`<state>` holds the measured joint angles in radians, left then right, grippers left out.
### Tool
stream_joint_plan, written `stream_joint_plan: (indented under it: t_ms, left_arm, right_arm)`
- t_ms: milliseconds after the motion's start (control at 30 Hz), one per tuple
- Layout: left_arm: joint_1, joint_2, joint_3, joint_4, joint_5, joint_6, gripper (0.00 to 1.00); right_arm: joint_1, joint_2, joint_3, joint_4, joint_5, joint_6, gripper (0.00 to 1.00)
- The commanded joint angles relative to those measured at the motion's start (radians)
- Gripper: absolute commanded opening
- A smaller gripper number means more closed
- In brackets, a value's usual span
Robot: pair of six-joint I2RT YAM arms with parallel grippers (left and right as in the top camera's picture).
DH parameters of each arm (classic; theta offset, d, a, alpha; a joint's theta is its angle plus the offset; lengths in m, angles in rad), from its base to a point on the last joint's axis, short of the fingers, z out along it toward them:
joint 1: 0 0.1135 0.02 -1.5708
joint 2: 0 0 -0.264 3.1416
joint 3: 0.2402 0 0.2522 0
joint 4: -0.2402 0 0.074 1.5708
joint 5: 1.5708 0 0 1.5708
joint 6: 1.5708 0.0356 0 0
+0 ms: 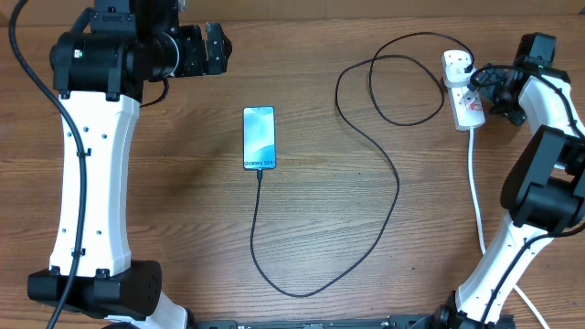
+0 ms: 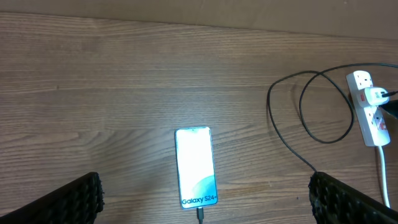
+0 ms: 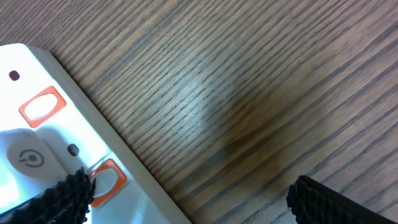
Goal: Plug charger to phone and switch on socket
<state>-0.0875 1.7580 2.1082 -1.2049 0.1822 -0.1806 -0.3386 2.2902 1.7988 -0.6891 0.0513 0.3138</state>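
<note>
The phone (image 1: 259, 138) lay screen-up mid-table, the charger (image 1: 394, 183) meeting its near edge; the cable looped to the socket (image 1: 463, 91) near the far right corner; the right gripper (image 1: 480, 82) hovered beside the socket, jaws apart; the left gripper (image 1: 215, 47), jaws apart, hung by the far edge.

The phone (image 1: 259, 137) lies flat mid-tabletop (image 1: 183, 210), screen up and lit, reading "Galaxy S24+". The thin black charger (image 1: 398, 183) cable meets its near edge, sweeps in wide loops and runs to the white socket (image 1: 468, 111) strip with orange-red switches, far right.
</note>
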Motion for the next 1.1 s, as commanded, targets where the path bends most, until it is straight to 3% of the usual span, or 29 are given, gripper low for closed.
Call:
stream_joint_plan:
  t_ms: [0, 1067]
  left_arm:
    - [0.002, 0.005, 0.003, 0.001, -0.006, 0.009, 1.0]
    - [0.002, 0.005, 0.003, 0.001, -0.006, 0.009, 1.0]
  right_arm:
    - [0.001, 0.014, -0.017, 0.0, -0.005, -0.003, 1.0]
    - [0.004, 0.016, -0.092, 0.021, -0.057, -0.004, 1.0]
